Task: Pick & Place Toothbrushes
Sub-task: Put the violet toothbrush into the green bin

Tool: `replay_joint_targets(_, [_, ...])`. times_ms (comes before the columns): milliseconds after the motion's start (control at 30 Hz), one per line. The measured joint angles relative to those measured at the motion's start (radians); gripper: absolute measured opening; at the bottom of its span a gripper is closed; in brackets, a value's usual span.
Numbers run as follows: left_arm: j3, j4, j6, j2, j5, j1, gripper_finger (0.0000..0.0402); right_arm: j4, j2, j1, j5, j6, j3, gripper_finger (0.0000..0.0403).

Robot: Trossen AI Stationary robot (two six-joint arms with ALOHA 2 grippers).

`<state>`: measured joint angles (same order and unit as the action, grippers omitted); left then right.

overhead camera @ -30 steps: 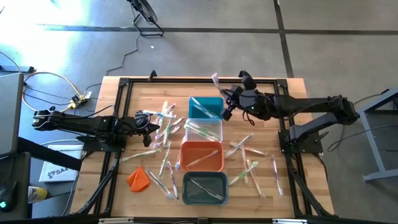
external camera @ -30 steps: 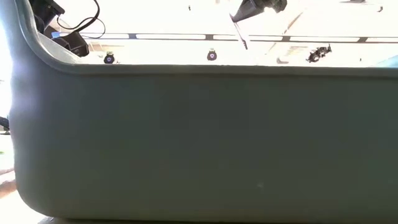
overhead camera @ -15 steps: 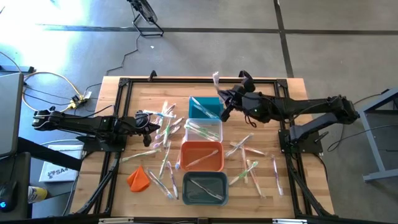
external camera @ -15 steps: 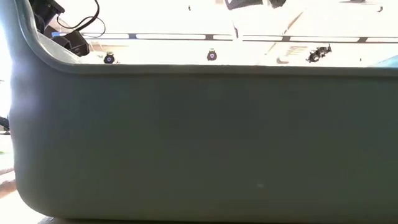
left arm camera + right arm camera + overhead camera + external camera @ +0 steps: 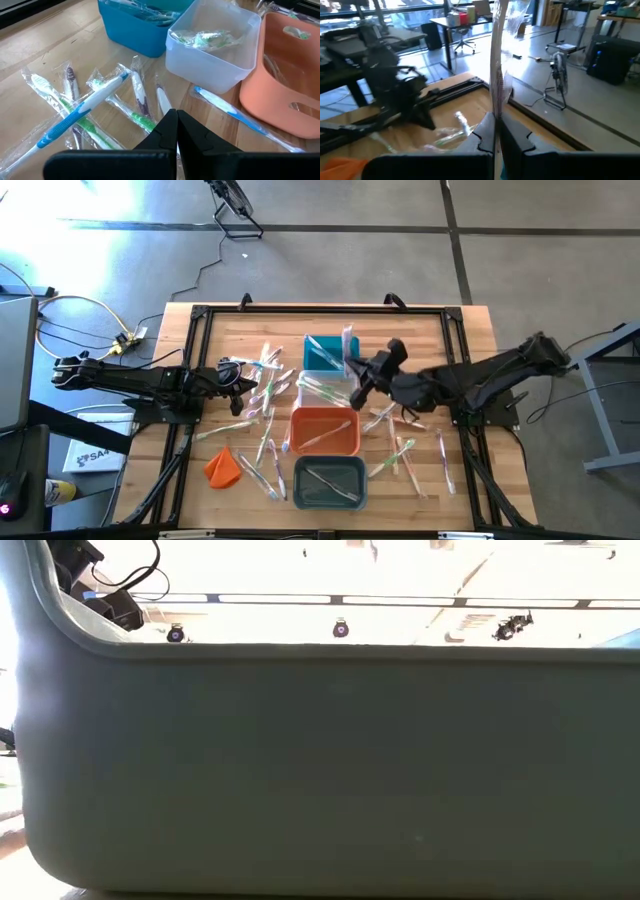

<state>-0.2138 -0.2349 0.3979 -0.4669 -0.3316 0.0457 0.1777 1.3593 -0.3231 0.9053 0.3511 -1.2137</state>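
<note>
The right end effector [image 5: 356, 372], clenched on a thin wrapped pale plastic toothbrush [image 5: 498, 65] that stands upright between its fingers, has swung from beyond the teal rectangular plastic bin [image 5: 322, 352] to above the clear plastic bin [image 5: 330, 391], mid-tabletop, so a drop seems close. The left end effector [image 5: 176, 131] rests clenched and empty over scattered wrapped toothbrushes [image 5: 85, 107] near the tabletop's left edge.

A robotics lab or workshop: concrete floor [image 5: 330, 260], desks [image 5: 452, 22] (one office chair [image 5: 465, 42] among them), and a fan [image 5: 559, 75] beyond the right gripper [image 5: 496, 131]
</note>
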Motion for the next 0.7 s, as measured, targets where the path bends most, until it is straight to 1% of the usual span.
replay_joint_targets(200, [0.0, -0.001, 0.0, 0.0, -0.002, 0.0, 0.0, -0.003, 0.029, -0.066, -0.032, 0.085, 0.0, 0.0004])
replay_joint_targets(333, [0.0, 0.0, 0.0, 0.0, -0.004, 0.0, 0.0, 0.005, 0.048, -0.097, -0.068, 0.1, -0.01, 0.0004])
replay_joint_targets(533, [0.0, -0.002, 0.0, 0.0, -0.003, 0.0, 0.0, 0.0, 0.095, -0.096, -0.132, 0.124, -0.071, 0.0004])
replay_joint_targets(700, [0.0, -0.002, 0.0, 0.0, -0.003, 0.0, 0.0, 0.059, 0.144, -0.093, -0.184, 0.134, -0.148, 0.0004])
